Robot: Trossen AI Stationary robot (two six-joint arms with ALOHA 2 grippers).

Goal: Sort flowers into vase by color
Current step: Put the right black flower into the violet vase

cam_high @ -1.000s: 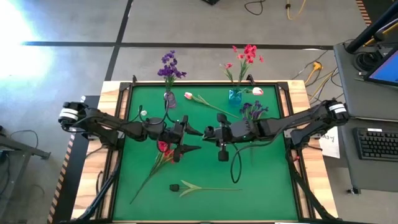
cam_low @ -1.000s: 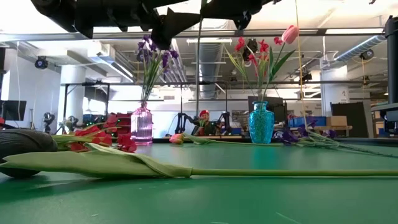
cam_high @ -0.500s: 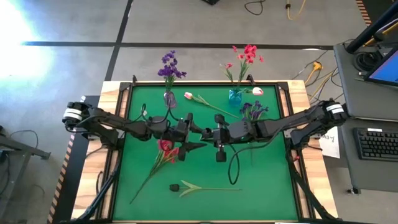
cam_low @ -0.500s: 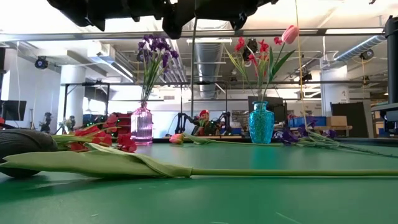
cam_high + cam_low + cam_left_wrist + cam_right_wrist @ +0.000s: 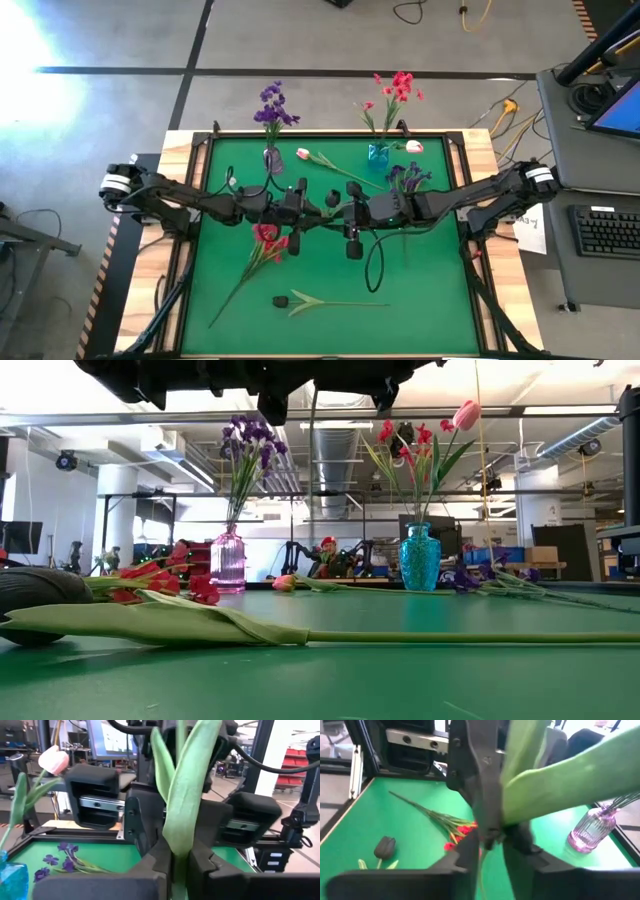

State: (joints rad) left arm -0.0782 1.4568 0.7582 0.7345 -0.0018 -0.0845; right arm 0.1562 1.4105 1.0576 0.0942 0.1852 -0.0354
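Nearest, a dark tulip on a long green stem [image 5: 318,301] lies flat on the green table mat [image 5: 430,290]. Left of centre lies a red clustered spray [image 5: 262,240]. Above mid-table the two dark grippers meet around a green-leaved tulip stem [image 5: 181,795] hanging between them: the left gripper [image 5: 175,857] is clamped on it, while the right gripper [image 5: 336,215] has its fingers a little apart around the leaf. Farther right lies a purple spray [image 5: 406,177]; a pale pink tulip [image 5: 318,157] lies beside it. Farthest, a pink glass vase [image 5: 228,562] holds purple flowers and a blue glass vase [image 5: 420,559] red ones.
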